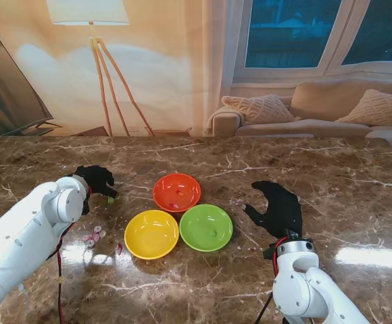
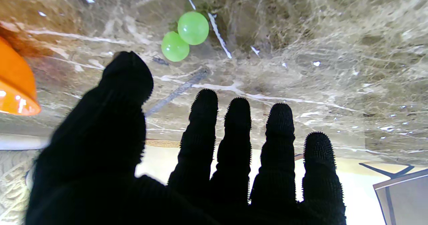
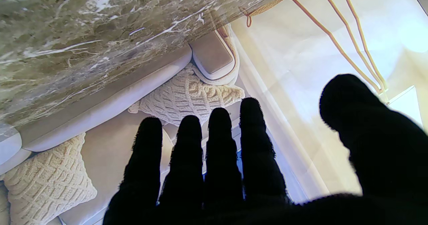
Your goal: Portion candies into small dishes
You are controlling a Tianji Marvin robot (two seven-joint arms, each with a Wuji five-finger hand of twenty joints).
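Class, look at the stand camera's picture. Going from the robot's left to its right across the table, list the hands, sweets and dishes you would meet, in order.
Pink sweets → left hand → green sweet → yellow dish → green dish → right hand. The orange dish overlaps the other two sideways, so it is left out.

Bare marble table (image 1: 331, 169) lies right of three touching dishes (image 1: 178, 216); loose candies (image 1: 93, 236) crowd their left.

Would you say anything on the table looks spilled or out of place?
Yes: pink candies lie loose on the marble to the left of the yellow dish, and two green candies sit loose by the left hand.
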